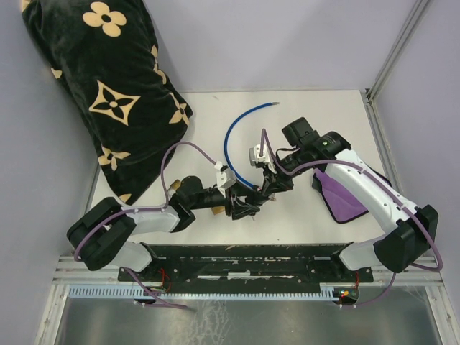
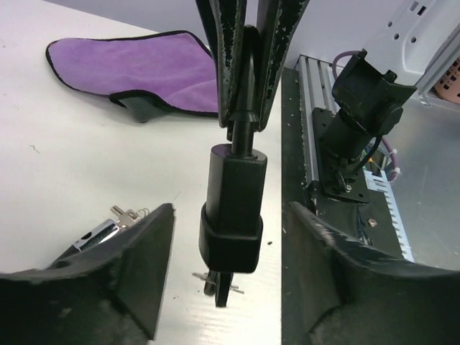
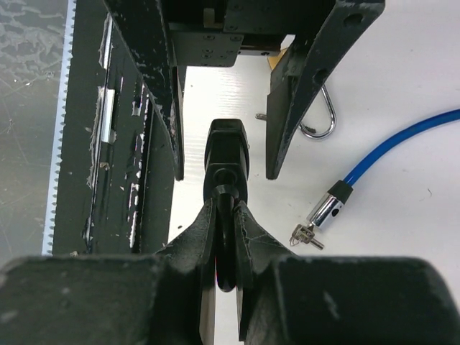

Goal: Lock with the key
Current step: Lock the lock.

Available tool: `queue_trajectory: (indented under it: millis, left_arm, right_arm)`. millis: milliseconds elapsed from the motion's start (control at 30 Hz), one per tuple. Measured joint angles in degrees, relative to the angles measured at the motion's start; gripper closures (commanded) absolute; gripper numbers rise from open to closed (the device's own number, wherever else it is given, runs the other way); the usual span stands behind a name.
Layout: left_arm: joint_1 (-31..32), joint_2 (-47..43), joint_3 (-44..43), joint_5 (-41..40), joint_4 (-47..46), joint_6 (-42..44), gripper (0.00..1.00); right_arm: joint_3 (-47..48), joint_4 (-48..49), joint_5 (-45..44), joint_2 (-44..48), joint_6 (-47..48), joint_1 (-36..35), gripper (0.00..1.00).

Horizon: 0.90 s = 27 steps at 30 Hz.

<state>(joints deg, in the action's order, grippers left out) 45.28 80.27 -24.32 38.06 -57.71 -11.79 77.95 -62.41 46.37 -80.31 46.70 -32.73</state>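
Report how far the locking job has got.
Done: the right hand is shut on the black lock body. In hand: the open left hand straddles its other end. Left: the blue cable's metal end lies loose on the table, not plugged in.

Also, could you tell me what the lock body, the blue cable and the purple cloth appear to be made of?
The lock body: probably moulded plastic or rubber-coated, matte black with soft rounded edges.
The blue cable: likely a plastic-sheathed cable, smooth and glossy, ending in a shiny metal tip.
The purple cloth: soft fabric, fuzzy nap, black stitched edging.
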Motion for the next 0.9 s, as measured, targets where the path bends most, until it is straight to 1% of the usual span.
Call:
queue_trajectory:
  millis: [67,200,233,267,333,400,433,500,567,600,633,700,733,800,900]
  left_arm:
    - [0.63,0.66,-0.17,-0.70,-0.63,0.31,0.42]
    - [1.33,2.40,-0.94,-1.60,-1.18,0.39,0.43]
    - [1.36,2.69,-1.03,-1.68,-1.18,0.37,0.46]
    - [1.36,2.91,-1.03,-1.81,-1.18,0.37,0.54]
    - [1.36,3.13,-1.14,-1.46,-1.07,0.35,0.79]
    - [1.53,3.28,-1.36,-1.42,-0.76,0.50,0.93]
    - [1.64,3.32,-1.49,-1.07,-0.68,0.87,0.96]
    - [1.68,3.43,-1.55,-0.96,-0.61,0.98,0.97]
    - [1.68,3.45,-1.55,-0.98,-0.57,1.01,0.97]
    - [1.68,3.45,-1.46,-1.03,-0.52,1.05,0.97]
    - [1.68,3.34,-1.22,-1.22,-0.48,1.20,0.97]
    - [1.66,2.78,-0.35,-1.84,0.15,1.55,0.97]
    - [1.66,2.21,0.26,-1.97,1.01,1.92,0.97]
    - [1.55,1.16,1.38,-2.08,2.69,2.43,0.97]
    - [1.55,-0.22,2.25,-2.05,5.18,3.13,0.97]
  right_arm:
    - [-0.22,0.68,0.00,0.00,-0.31,-0.15,0.96]
    - [-1.05,1.38,-0.04,-0.02,-0.39,-0.35,0.96]
    - [-1.29,1.44,-0.09,-0.02,-0.37,-0.48,0.96]
    - [-1.53,1.53,-0.13,-0.02,-0.37,-0.57,0.96]
    - [-2.12,1.55,-0.28,-0.04,-0.28,-0.85,0.96]
    - [-2.23,2.01,-0.81,-0.07,-0.15,-0.94,0.95]
    - [-2.25,1.99,-0.94,-0.09,-0.11,-0.92,0.93]
    - [-2.25,1.90,-0.98,-0.13,-0.15,-0.92,0.86]
    - [-2.25,1.75,-0.83,-0.33,-0.28,-0.94,0.67]
    - [-2.23,1.55,-0.72,-0.48,-0.46,-0.92,0.60]
    - [-2.21,1.27,-0.20,-0.70,-0.72,-0.90,0.49]
    - [-1.95,0.42,1.05,-1.22,-1.09,-0.52,0.40]
    - [-1.81,-0.07,1.86,-1.38,-0.94,-0.15,0.36]
    - [-1.16,-1.33,3.56,-1.40,-1.16,1.53,0.32]
    - [0.13,-2.47,4.37,-1.40,-0.85,3.67,0.31]
